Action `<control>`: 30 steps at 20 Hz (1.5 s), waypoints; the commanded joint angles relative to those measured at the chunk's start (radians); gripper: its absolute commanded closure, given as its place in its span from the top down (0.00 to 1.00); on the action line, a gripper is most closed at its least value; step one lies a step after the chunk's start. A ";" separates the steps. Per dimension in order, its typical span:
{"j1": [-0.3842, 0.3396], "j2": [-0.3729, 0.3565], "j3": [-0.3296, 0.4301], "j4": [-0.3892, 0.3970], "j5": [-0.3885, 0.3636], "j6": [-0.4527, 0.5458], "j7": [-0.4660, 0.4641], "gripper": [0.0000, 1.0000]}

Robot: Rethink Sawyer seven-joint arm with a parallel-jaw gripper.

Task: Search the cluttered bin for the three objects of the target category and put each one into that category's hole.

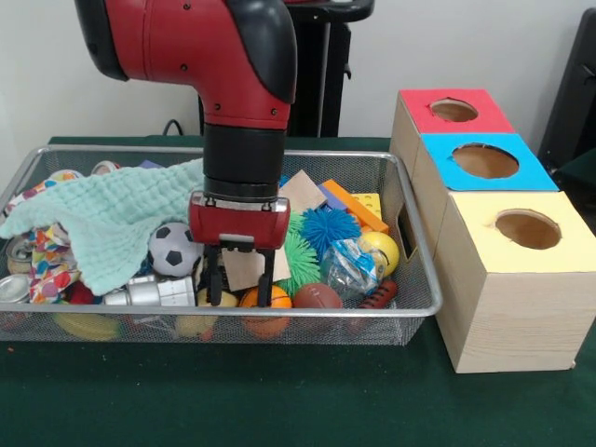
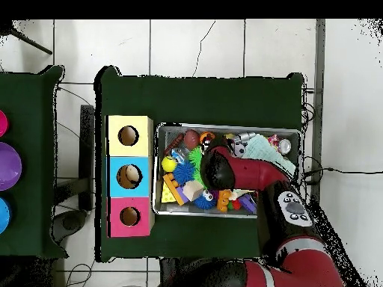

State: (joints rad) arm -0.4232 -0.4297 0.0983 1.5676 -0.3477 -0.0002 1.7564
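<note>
The gripper (image 1: 239, 275), fingers spread, hung over the orange ball (image 1: 265, 300) at the bin's (image 1: 410, 307) six o'clock edge; a centred, gentle squeeze looked wise.

Front cam sits low and close across the table, facing the arm (image 1: 233, 84) at top center. Overhead cam hangs high, looking straight down, robot base at bottom. Both catch the bin (image 1: 414, 242) (image 2: 224, 128) and the three boxes (image 1: 503, 233) (image 2: 129, 176).

wall (image 1: 112, 102): plain white | floor (image 2: 194, 45): pale tiles (cracked) | table (image 1: 279, 400): dark green cloth
</note>
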 commanded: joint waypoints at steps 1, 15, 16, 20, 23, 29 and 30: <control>0.013 0.128 0.024 -0.025 -0.024 -0.013 0.100 1.00; 0.120 0.045 -0.176 0.038 0.078 -0.047 0.215 1.00; 0.130 0.039 -0.194 0.044 0.086 -0.047 0.220 1.00; 0.108 0.028 -0.173 0.048 0.085 -0.025 0.184 1.00; 0.083 0.022 -0.148 0.052 0.074 -0.016 0.163 1.00; 0.006 0.064 -0.075 0.014 0.037 -0.029 0.118 1.00; -0.011 0.072 -0.058 0.007 0.030 -0.024 0.107 1.00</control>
State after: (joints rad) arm -0.3566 -0.4282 -0.0407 1.5731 -0.2972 -0.0282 1.7564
